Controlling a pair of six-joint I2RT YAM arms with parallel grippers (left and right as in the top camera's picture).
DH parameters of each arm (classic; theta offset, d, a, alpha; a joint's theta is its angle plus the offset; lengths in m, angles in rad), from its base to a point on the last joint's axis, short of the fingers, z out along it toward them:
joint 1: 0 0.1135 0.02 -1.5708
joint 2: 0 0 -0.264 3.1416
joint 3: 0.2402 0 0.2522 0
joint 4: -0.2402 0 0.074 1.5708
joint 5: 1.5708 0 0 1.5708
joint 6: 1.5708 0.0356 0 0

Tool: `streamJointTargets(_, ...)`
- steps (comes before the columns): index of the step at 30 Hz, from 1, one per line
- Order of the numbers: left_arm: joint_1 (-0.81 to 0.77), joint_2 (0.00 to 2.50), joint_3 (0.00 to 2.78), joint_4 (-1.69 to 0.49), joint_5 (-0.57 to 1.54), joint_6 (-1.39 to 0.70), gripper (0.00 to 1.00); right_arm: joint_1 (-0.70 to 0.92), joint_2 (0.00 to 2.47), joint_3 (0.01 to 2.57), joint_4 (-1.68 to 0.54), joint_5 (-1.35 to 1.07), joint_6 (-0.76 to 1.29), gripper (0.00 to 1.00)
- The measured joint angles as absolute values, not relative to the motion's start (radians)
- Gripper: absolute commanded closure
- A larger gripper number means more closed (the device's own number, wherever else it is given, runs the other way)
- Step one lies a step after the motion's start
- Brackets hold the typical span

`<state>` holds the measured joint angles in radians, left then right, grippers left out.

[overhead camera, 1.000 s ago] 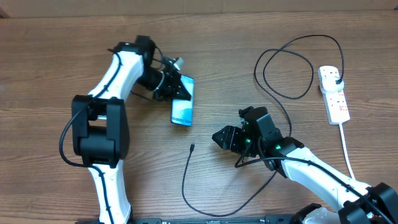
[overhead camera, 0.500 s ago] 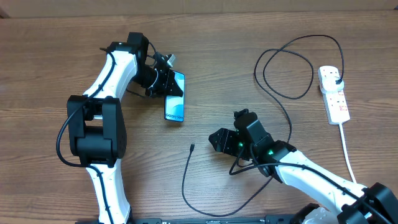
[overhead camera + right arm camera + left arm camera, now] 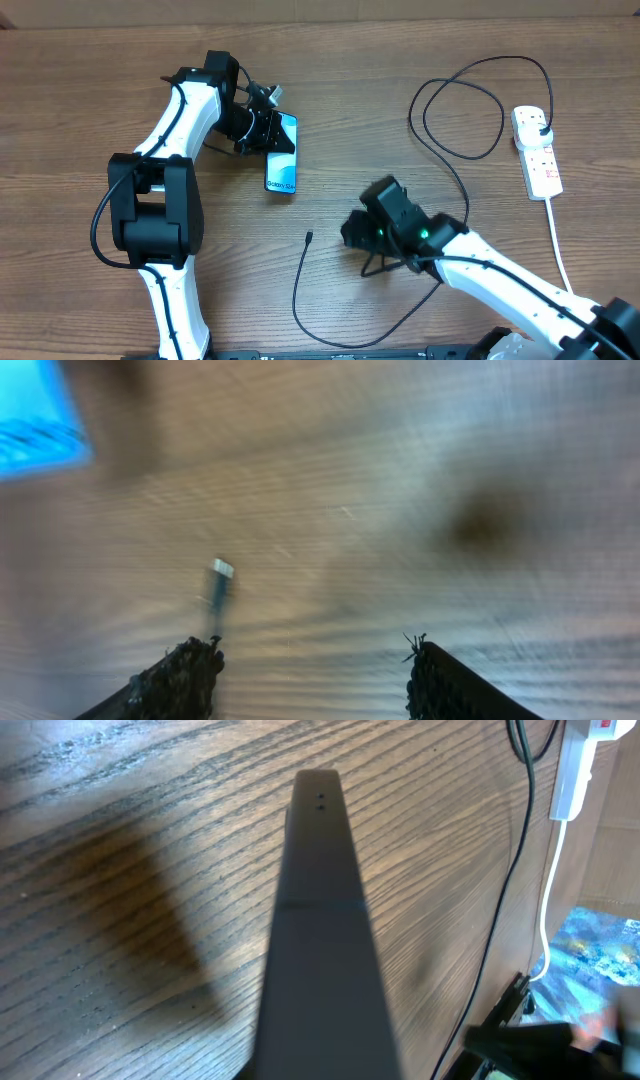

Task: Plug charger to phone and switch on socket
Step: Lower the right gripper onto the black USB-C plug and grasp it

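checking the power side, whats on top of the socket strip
The charger's white plug sits in the far-end outlet of the socket. Its pins are hidden under it; switch positions are too small to read.

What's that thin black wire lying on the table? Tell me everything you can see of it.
The charger is a long, thin black cable lying loose on the wooden table. Its small metal-ended connector tip lies free, apart from the phone. The cable curves past the right gripper, loops, and ends in a white plug seated in the white socket.
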<state>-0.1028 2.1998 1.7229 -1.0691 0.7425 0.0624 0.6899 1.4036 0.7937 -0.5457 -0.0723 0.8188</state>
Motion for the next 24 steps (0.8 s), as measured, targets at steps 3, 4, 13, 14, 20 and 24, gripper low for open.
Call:
streamJointTargets(3, -0.103, 2.200, 1.723, -1.069, 0.744, 0.062, 0.96, 0.690, 1.404, 0.893, -0.606, -0.059, 0.814, 0.36)
streamJointTargets(4, -0.103, 2.200, 1.723, -1.069, 0.745, 0.062, 0.96, 0.690, 1.404, 0.912, -0.622, -0.059, 0.814, 0.36)
streamJointTargets(13, -0.103, 2.200, 1.723, -1.068, 0.747, 0.061, 0.96, 0.727, 1.438, 0.926, -0.688, -0.051, 0.814, 0.37)
streamJointTargets(14, -0.103, 2.200, 1.723, -1.068, 0.747, 0.061, 0.96, 0.743, 1.452, 0.926, -0.684, -0.051, 0.817, 0.37)
streamJointTargets(20, -0.103, 2.200, 1.723, -1.068, 0.746, 0.061, 0.96, 0.823, 1.552, 0.926, -0.649, -0.020, 0.831, 0.41)
streamJointTargets(24, -0.103, 2.200, 1.723, -1.068, 0.746, 0.061, 0.96, 0.851, 1.589, 0.926, -0.600, -0.006, 0.864, 0.50)
